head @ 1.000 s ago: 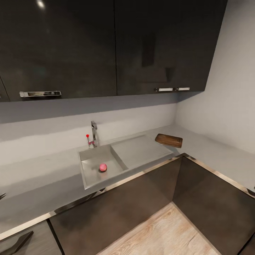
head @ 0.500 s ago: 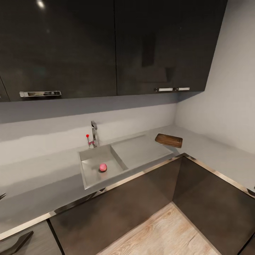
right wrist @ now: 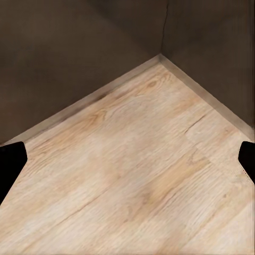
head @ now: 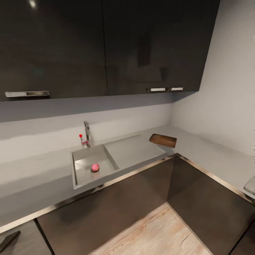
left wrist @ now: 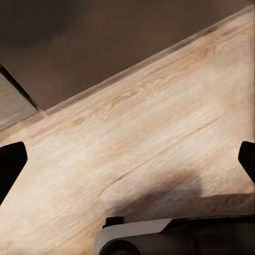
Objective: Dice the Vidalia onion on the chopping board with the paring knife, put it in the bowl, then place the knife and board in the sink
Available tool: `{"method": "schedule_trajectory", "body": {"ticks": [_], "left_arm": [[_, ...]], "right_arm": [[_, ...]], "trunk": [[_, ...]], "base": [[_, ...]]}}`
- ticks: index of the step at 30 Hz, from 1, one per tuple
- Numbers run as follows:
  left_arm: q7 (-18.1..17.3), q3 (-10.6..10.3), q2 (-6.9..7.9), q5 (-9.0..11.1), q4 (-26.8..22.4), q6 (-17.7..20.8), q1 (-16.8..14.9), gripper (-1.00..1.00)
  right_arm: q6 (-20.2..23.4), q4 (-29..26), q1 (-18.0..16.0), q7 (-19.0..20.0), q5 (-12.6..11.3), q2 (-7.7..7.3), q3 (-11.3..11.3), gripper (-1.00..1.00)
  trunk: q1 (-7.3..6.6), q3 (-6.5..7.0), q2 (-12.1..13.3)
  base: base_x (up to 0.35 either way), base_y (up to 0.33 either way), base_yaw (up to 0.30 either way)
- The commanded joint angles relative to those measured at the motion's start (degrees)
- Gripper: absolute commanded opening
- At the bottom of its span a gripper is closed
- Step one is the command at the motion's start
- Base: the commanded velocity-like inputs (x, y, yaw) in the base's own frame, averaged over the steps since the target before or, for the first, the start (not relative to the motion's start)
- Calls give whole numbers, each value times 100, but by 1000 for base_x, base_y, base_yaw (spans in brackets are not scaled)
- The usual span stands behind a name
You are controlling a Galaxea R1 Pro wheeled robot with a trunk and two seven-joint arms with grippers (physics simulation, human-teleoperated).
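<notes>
Vidalia onion, small pinkish-red round (head: 95, 167), lying in rectangular stainless-steel sink (head: 78, 175); view shifting, suggesting repositioning; both grippers' fingers spread, holding nothing.

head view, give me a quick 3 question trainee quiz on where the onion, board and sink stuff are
1. True or false: the Vidalia onion lies inside the sink basin.
2. Multiple choice: the chopping board lies A) in the basin, B) on the countertop just beyond the drainboard, C) on the wood floor.
3. Fill in: the faucet stands at the basin's back edge, with a small ____ knob beside it.

Key: 1 true; 2 B; 3 red.
</notes>
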Motion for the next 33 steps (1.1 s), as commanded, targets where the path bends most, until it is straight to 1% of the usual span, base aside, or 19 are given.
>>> {"method": "schedule_trajectory", "body": {"ticks": [1, 7, 9, 12, 13, 14, 15, 16, 17, 18, 19, 20, 22, 25, 26, 27, 29, 30, 33], "left_arm": [[-11, -3, 2, 7, 6, -8, 1, 100], [-11, 3, 4, 13, 33, -3, 1, 100], [-11, 6, 6, 14, 62, -1, 1, 100], [-11, 12, 8, 14, 160, -5, 1, 100], [-11, 13, 8, 14, 188, -6, 1, 100], [-11, 13, 8, 13, 206, -7, 1, 100], [-11, 14, 10, 10, 218, -7, 1, 100], [-11, 14, 13, 8, 225, -8, 1, 100], [-11, 14, 14, 8, 228, -8, 1, 100], [-11, 14, 15, 7, 232, -6, 1, 100], [-11, 14, 16, 6, 235, -7, 1, 100], [-11, 14, 16, 6, 238, -7, 1, 100], [-11, 14, 17, 6, 240, -6, 1, 100], [-11, 14, 17, 10, 303, -8, 1, 100], [-11, 14, 17, -1, 432, -8, -1, 100], [-11, 12, 17, -8, 479, -8, -1, 100], [-11, 13, 17, -6, 503, -8, -1, 100], [-11, 14, 17, -6, 506, -8, -1, 100], [-11, 21, 15, 2, 533, -6, 0, 100]], "right_arm": [[-15, 1, -4, 0, -5, 4, -11, 100], [-27, -46, -3, 3, -4, 5, -9, 100], [-17, -251, -3, -12, 4, 20, -6, 100], [60, -876, -4, -189, 17, 39, -1, 100], [146, -1214, -6, -317, 15, 44, 2, 100], [329, -1585, -7, -456, 11, 48, 14, 100], [632, -1971, -8, -592, 8, 53, 25, 100], [1041, -2361, -12, -712, 6, 60, 39, 100], [1270, -2555, -19, -762, 5, 67, 49, 100], [1743, -2935, -45, -838, 4, 85, 74, 100], [2389, -3453, -145, -907, 4, 115, 124, 100], [2733, -3727, -261, -935, 3, 132, 160, 100], [3237, -4058, -595, -977, 8, 150, 224, 100], [3996, -4215, -1269, -1098, 17, 159, 277, 100], [4607, -4226, -1908, -1200, 19, 161, 290, 100], [5006, -4166, -2460, -1241, 20, 168, 294, 100], [5359, -3969, -3025, -1259, 20, 187, 296, 100], [5430, -3895, -3171, -1261, 20, 194, 296, 100], [5659, -3187, -4082, -1268, 22, 222, 297, 100]], "trunk": [[2, -7, -6], [2, -7, -6], [2, -7, -6], [2, -7, -6], [2, -7, -6], [2, -7, -6], [2, -7, -6], [2, -7, -6], [2, -7, -6], [2, -7, -6], [2, -7, -6], [2, -7, -6], [2, -7, -6], [2, -7, -6], [2, -7, -6], [2, -7, -6], [2, -7, -6], [2, -7, -6], [2, -7, -6]], "base": [[0, -298, 0], [0, -283, 0], [0, -124, 0], [0, -50, 0], [0, -23, 0], [0, -15, 0], [0, -9, 0], [0, -6, 0], [0, -5, 0], [0, -3, 0], [0, -2, 0], [0, -1, 0], [0, 0, 0], [0, 0, 0], [0, 0, 0], [0, 0, 0], [0, 0, 0], [0, 0, 0], [0, 0, 0]]}}
